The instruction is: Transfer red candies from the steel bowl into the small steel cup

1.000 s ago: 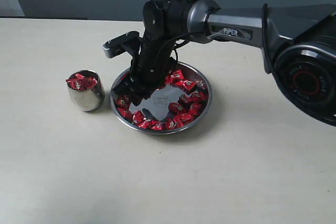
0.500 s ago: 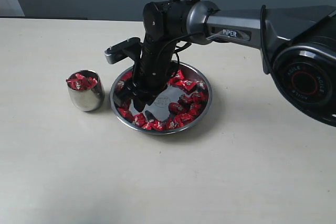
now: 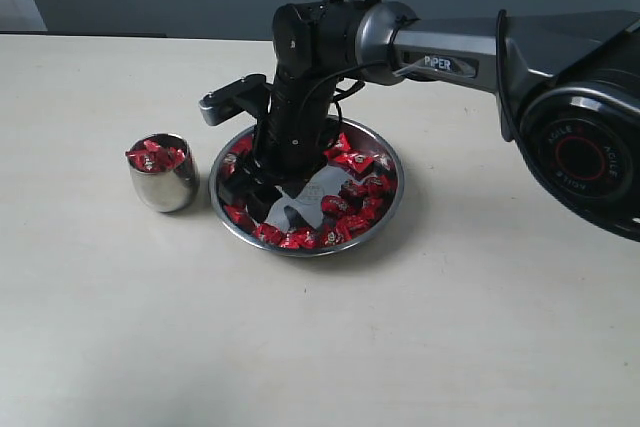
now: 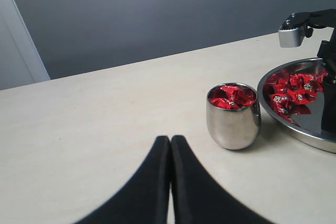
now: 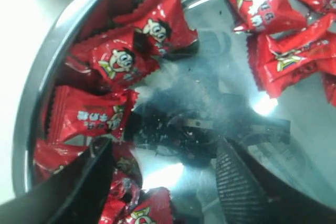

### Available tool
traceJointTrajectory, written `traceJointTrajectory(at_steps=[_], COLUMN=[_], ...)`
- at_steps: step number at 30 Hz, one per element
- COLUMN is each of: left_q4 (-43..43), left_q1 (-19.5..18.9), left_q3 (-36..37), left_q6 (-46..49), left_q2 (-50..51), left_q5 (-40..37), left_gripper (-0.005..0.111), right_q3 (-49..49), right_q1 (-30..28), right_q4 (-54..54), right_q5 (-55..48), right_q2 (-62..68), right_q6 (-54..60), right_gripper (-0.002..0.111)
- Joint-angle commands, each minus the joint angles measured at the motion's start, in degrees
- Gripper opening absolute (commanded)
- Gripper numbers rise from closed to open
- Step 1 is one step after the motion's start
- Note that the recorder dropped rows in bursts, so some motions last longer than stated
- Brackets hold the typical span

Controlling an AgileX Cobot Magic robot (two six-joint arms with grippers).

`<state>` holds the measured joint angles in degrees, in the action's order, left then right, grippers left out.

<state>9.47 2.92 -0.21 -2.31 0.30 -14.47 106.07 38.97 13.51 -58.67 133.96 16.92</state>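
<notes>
Progress looks well past the start but short of the end: the small steel cup [image 3: 163, 185] is already filled to its brim with red wrappers, a few heaped above the rim, while a good many red candies [image 3: 352, 209] lie in the steel bowl [image 3: 398, 199]. They are mostly ringed along its wall, with the flat middle bare. Both vessels stand on the counter towards its far edge, the cup just beside the bowl on the side nearer the counter's left edge, not touching it. The right hand [image 3: 258, 197] is down inside the bowl on the cup's side, its fingers spread wide over bare steel with nothing between them and candies lying just beside one finger. By my reading it is set for another pick and carries nothing yet. The left hand [image 4: 170, 142] hovers well above open counter facing the cup, fingers pressed together and empty. Room left in the cup seems the limit now; further candies may slide off the heap.
</notes>
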Motion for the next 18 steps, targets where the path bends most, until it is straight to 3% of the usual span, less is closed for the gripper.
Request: traceJointTrajectory(at_steps=[1,10,18], left_q4=[-0.2,-0.2,-0.2], left_q1=[0.0,0.0,0.0], left_q3=[0.2,0.2,0.2], left_q6=[-0.2,-0.2,-0.2], left_q2=[-0.3,-0.3,-0.3], left_q5=[0.6,0.6,0.6], left_gripper=[0.000,0.000,0.000], right_q3=[-0.1,2.8,3.8], right_q1=[-0.2,-0.2,-0.2], right_q4=[-0.1,-2.8,-1.4], right_q5=[-0.5,0.2,-6.4], right_q2=[0.0,-0.6,-0.1], right_q6=[0.0,-2.5,-2.6], right_gripper=[0.057,0.057,0.057])
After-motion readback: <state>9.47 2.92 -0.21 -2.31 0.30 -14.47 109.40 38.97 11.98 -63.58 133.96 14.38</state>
